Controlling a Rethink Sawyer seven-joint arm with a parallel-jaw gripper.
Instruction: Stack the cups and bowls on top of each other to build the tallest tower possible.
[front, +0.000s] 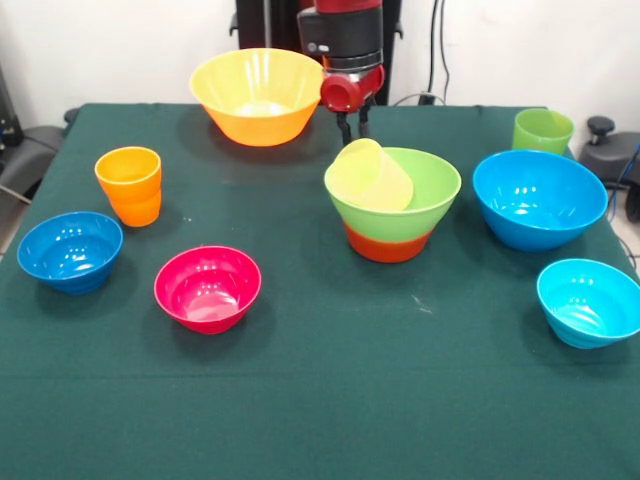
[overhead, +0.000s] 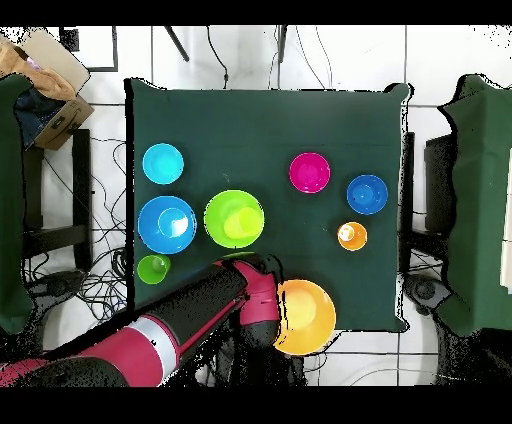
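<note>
Three things make the tower (front: 392, 205) so far: the orange-red bowl (front: 387, 243) sits open side up on the green surface (front: 330, 400); the light green bowl (front: 425, 195) sits inside it, open side up; the pale yellow cup (front: 372, 176) lies tipped on its side inside the green bowl, leaning on the rim nearest the robot. The tower stands near the middle of the surface, a bit toward the robot.

The end effector (front: 352, 125) hangs just behind the tower, low above the green surface; its thin black fingers (front: 343, 128) point down with only a small gap between them, and I cannot tell if they are apart or together; they do not seem to hold anything.

The other pieces stand apart around the tower: the big yellow-orange bowl (front: 258, 95) beside the arm, the orange cup (front: 130, 185), the small dark blue bowl (front: 70, 250), the magenta bowl (front: 208, 288), the big blue bowl (front: 538, 198), the small cyan bowl (front: 590, 300) and the light green cup (front: 542, 130).

I think the cup step is only half right, because a tipped cup cannot carry more. The next move probably needs the cup stood up straight; then another piece can go on top.
</note>
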